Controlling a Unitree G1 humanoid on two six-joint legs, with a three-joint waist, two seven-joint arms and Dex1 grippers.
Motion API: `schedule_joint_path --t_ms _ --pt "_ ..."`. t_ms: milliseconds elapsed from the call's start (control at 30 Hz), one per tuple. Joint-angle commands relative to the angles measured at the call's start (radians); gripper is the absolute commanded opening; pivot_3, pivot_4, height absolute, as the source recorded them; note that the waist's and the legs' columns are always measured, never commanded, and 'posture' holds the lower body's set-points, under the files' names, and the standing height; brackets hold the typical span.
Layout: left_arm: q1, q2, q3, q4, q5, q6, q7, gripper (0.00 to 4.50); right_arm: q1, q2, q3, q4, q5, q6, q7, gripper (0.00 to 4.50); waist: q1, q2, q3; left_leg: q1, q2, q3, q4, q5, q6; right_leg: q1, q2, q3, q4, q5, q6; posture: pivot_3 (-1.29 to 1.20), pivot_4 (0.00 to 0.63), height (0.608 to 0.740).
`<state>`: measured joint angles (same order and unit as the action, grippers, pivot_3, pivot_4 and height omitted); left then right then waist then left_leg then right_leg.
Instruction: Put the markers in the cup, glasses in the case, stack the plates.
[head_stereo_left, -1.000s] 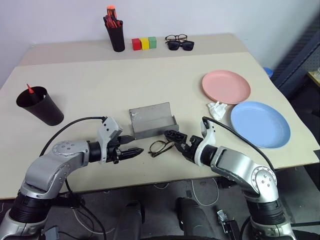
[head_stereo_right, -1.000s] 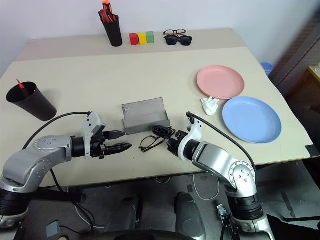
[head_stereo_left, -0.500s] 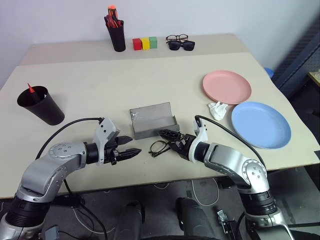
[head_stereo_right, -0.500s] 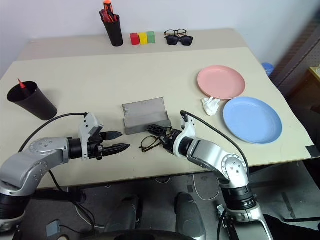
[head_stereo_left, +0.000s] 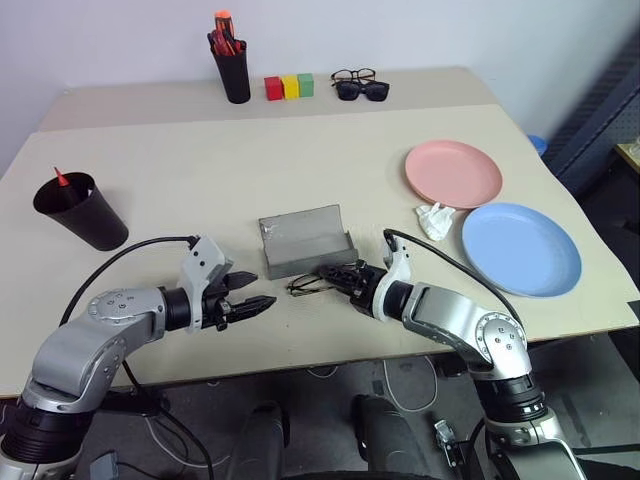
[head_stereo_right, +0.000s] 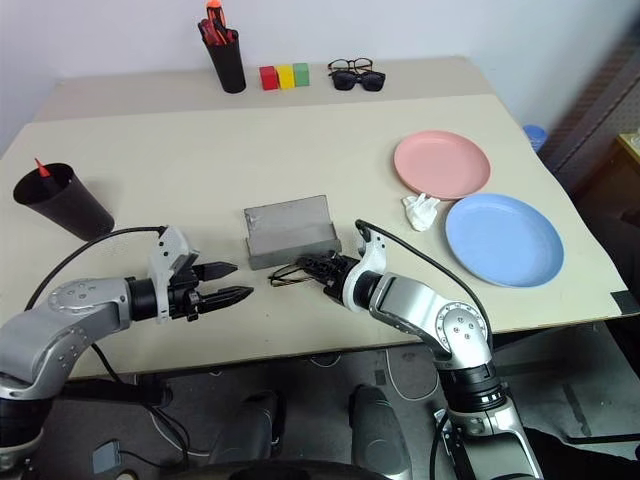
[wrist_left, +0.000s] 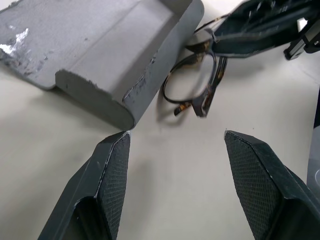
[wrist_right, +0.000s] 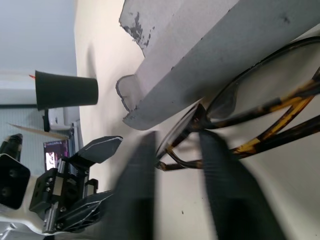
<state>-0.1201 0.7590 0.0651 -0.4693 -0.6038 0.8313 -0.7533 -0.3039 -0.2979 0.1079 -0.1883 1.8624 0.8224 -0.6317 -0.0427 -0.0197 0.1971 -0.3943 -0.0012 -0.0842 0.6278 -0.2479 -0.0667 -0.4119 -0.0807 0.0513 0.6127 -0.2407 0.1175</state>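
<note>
A: Right gripper (head_stereo_left: 335, 277) sits at the glasses (head_stereo_left: 308, 284), fingers closing on the frame end nearest it. From the right wrist view the blurred fingers straddle the frame, but I don't call that a grip yet.

B: And the glasses lie on the table (head_stereo_left: 300, 170) just in front of the open case (head_stereo_left: 305, 240), near its right corner, long axis running roughly left to right along the case's front wall.

A: Which matters, because the case is directly behind them. A short lift up and over that front wall should do it, I'd say.

B: Left gripper (head_stereo_left: 262, 301)?

A: Jaws apart, holding nothing, hovering low just left of the glasses and pointing toward them. The right arm is clearly the one on the job.

B: Containers, then. The case is empty, lid tilted back.

A: The cup (head_stereo_left: 80, 211), far left, has a red-tipped marker (head_stereo_left: 60, 178) poking out. I can't make out a second one.

B: Plates?

A: Pink plate (head_stereo_left: 452, 173) and blue plate (head_stereo_left: 520, 248) side by side, far right, not stacked, a crumpled tissue (head_stereo_left: 433, 220) between them.
</note>
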Motion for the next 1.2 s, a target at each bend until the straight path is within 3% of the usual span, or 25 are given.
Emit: schedule_joint_path --t_ms 33,1200 --pt "0.004 0.007 0.036 -0.038 -0.019 0.002 0.007 3.06 -0.015 0.009 0.0 -0.01 -0.007 0.011 0.016 0.59 0.0 0.0 0.0 0.0 0.0 0.0 0.0 0.0 0.0 0.0 0.0 0.0 0.0 0.0 0.0 0.0 0.15 0.74" --pt "0.016 0.005 0.048 -0.077 -0.051 0.048 0.031 3.06 0.038 0.033 -0.065 0.011 -0.04 -0.012 -0.033 0.59 -0.001 0.0 0.0 0.0 0.0 0.0 0.0 0.0 0.0 0.0 0.0 0.0 0.0 0.0 0.0 0.0 0.15 0.74"
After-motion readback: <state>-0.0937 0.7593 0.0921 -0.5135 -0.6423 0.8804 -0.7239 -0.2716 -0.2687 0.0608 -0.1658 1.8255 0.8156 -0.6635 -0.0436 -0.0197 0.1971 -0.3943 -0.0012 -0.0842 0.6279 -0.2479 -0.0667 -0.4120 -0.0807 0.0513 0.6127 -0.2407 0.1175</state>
